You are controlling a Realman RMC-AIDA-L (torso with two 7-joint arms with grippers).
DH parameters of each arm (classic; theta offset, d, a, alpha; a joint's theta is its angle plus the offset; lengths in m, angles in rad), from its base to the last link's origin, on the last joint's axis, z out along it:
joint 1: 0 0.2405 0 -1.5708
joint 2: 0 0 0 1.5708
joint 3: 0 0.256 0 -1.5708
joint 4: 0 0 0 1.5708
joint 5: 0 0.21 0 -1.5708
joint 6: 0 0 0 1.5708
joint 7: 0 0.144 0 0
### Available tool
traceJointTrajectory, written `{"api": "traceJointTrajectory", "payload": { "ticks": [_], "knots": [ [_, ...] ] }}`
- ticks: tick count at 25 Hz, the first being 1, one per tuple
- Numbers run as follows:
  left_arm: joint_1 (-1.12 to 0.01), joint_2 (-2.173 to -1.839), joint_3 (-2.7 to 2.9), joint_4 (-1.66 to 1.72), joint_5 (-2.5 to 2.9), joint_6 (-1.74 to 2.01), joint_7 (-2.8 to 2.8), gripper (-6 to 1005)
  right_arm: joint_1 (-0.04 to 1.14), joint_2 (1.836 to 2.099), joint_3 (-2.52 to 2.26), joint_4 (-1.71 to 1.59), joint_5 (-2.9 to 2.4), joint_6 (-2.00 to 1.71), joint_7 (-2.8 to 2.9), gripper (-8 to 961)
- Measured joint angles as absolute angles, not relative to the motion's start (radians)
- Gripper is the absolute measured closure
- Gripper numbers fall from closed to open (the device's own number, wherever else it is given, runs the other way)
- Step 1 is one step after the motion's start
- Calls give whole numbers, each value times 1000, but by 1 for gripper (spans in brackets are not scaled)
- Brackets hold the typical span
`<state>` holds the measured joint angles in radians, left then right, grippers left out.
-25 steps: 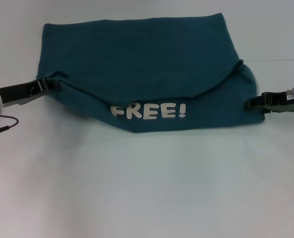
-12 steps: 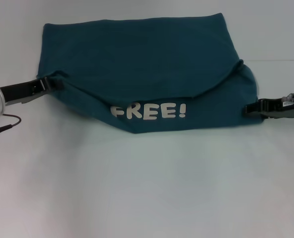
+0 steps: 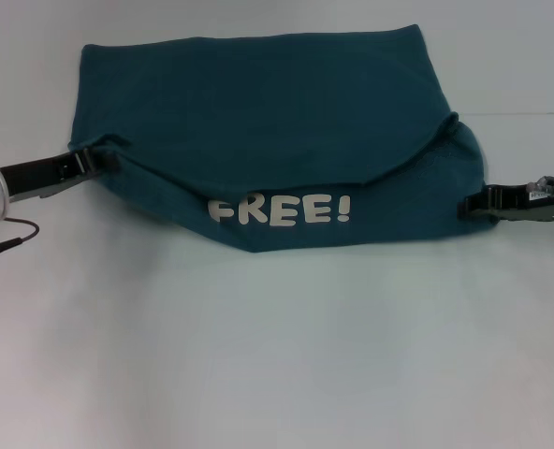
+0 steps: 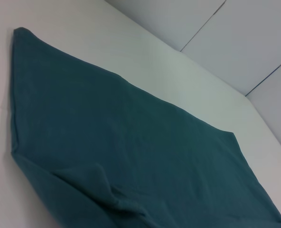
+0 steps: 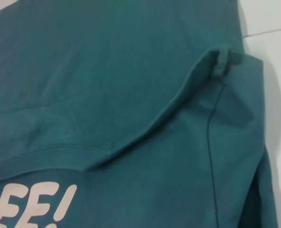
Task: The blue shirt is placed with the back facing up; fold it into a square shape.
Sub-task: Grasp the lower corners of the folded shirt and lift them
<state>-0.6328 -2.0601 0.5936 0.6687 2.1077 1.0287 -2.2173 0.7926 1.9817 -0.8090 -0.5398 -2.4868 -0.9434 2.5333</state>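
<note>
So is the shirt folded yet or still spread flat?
Partly folded. The shirt has its far part folded down toward the near edge, showing the FREE! lettering; that fold is curved and uneven, not square.

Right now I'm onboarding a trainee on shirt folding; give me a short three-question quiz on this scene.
1. True or false: the white FREE! lettering shows on the blue shirt.
2. Which edge of the shirt is the right gripper at? A. robot's right B. far C. near
3. Fill in: the left gripper is at the shirt's ___ edge.

Key: 1 true; 2 A; 3 left.
</note>
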Motion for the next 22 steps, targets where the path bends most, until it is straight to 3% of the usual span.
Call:
{"api": "traceJointTrajectory", "payload": {
  "ticks": [1,6,9,15,19,22],
  "knots": [
    [-633,-2060,594,669,2108,1029,-2217,998,793,1982,-809,-540,-2487,-943,2533,346],
    [-634,-2060,594,669,2112,1029,-2217,998,793,1982,-806,-540,-2486,-943,2533,566],
    [-634,-2060,594,669,2112,1031,-2217,998,793,1981,-804,-542,-2486,-944,2534,793],
    [-622,-2037,604,679,2132,1121,-2222,999,767,1968,-795,-614,-2485,-1073,2536,911],
    [-613,-2004,568,698,2194,1266,-2243,999,726,1955,-762,-710,-2483,-1249,2533,911],
    [-594,-1999,555,748,2251,1378,-2271,999,699,1942,-727,-762,-2482,-1385,2532,911]
  ]
}}
